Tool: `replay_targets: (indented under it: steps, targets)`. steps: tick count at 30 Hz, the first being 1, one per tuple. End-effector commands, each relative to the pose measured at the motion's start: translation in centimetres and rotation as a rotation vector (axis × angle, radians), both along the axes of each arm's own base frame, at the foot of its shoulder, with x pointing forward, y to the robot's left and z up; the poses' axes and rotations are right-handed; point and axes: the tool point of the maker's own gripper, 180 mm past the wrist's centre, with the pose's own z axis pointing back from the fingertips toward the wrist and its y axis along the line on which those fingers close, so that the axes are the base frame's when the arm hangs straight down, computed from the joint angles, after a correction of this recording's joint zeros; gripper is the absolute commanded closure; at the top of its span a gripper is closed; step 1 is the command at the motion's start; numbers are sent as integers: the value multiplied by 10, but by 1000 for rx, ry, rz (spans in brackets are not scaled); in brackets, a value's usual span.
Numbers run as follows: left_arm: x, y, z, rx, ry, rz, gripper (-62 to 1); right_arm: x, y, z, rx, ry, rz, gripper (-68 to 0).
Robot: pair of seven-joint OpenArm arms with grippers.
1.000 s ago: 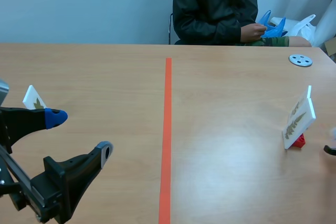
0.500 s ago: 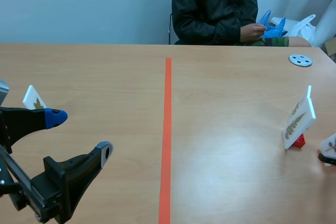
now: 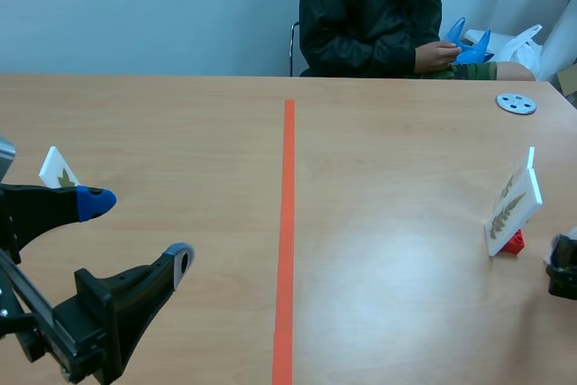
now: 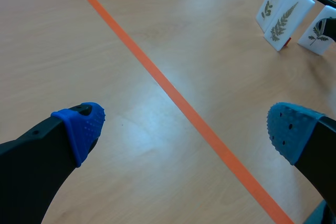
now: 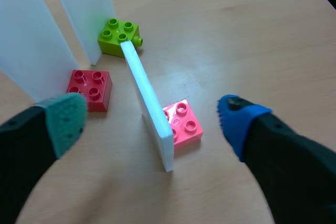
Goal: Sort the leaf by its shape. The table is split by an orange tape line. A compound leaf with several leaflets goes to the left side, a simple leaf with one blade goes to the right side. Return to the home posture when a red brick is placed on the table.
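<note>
Leaf card (image 5: 146, 100) stands upright in a pink brick (image 5: 184, 124), on the right side of the orange tape line (image 3: 288, 223), near the right edge of the table (image 3: 388, 295). My right gripper (image 5: 152, 124) is down around it w/ jaws wide: grey-green pad on one side, blue pad on the other, card btwn them, neither pad touching it. It's edge-on to my right wrist cam, so I can't tell there which leaf it carries.

Just ahead of that gripper are two more upright cards, backs to the cam. One is the fern card (image 3: 512, 209), in a red base brick (image 5: 89, 90). The other is a plain-backed card (image 5: 84, 9) in a green brick (image 5: 119, 36). All 3 bricks sit close together.

My left gripper (image 4: 186, 129) is low on the left side, jaws wide, nothing btwn the blue pads. Tape line runs across the table ahead of it. A small card (image 3: 60, 169) w/ a leaf on it stands on the left side, just beyond this gripper in the scene view.

Across the table sits a person (image 3: 370, 15) in a dark jacket, one hand on a blue item (image 3: 469, 47). A grey disc (image 3: 516, 104) lies at the far right of the table.
</note>
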Motion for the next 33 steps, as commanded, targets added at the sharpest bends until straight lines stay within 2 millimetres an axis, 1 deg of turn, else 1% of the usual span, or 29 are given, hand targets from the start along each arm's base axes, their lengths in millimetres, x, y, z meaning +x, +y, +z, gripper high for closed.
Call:
replay_targets:
  steps: [1, 3, 6, 13, 16, 20, 25, 28, 33]
  targets:
    - [3, 2, 5, -10, -19, 3, -623, 8, -15, 25, -43, -64, -12, -611]
    - [3, 2, 5, -10, -19, 3, -623, 9, -17, 33, -56, -80, -10, -679]
    - [3, 2, 5, -10, -19, 3, -623, 8, -16, 48, -85, -105, 10, -679]
    - [3, 2, 5, -10, -19, 3, -623, 4, 10, 86, -118, -127, 156, -679]
    - [3, 2, 5, -9, -18, 3, -623, 4, 20, 105, -145, -144, 199, -679]
    - [3, 2, 5, -10, -19, 3, -623, 9, 40, 133, -166, -171, 282, -679]
    - [3, 2, 5, -9, -18, 3, -623, 20, 67, 159, -179, -216, 381, -679]
    - [3, 2, 5, -9, -18, 3, -623, 25, 88, 160, -181, -216, 457, -679]
    - [3, 2, 5, -9, -19, 3, -623, 28, 132, 146, -146, -186, 603, -679]
